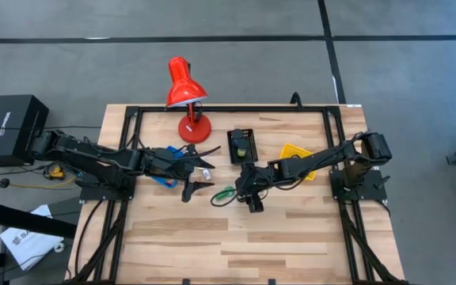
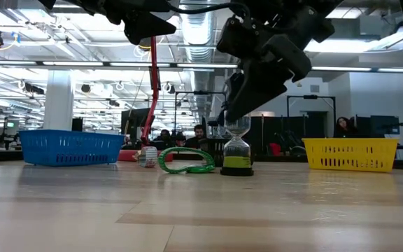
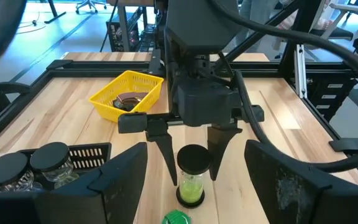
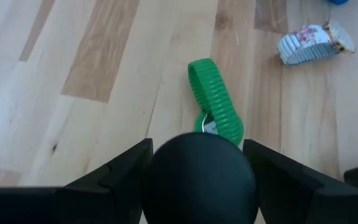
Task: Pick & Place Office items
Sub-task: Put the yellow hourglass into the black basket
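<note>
Spanning the whole scene was the wooden desk [image 1: 236,237], with the red desk lamp [image 1: 187,89] standing at its far edge as the landmark for this entry.

Left arm: reached in from the lamp's left side, its hand [image 1: 199,178] raised off the desk just in front of the lamp base, fingers spread and holding nothing.

Right arm: reached in from the lamp's right side. Right hand [image 1: 253,192] lay in front of the lamp and somewhat to its right, pointed down, fingers parted to either side of the sand timer's black cap, not clenched. The low view showed the fingertips at about cap height; whether they touched it I could not tell.

Blue bin [image 2: 71,148]: in front of the lamp base, largely under the left hand.
Yellow bin [image 1: 298,158]: right of the lamp, holding a dark item.
Black bin [image 1: 241,145]: just right of the lamp base.

Sand timer [image 2: 237,150]: upright, green fill, long axis vertical, directly beneath the right hand. Judged: this hand, clearly nearer than the left, needed only to descend straight and close.

Green coiled band [image 2: 186,160]: flat on the desk, just beside the timer on the left arm's side.

Small white ribbed piece [image 4: 308,43]: beyond the band, nearer the blue bin.
</note>
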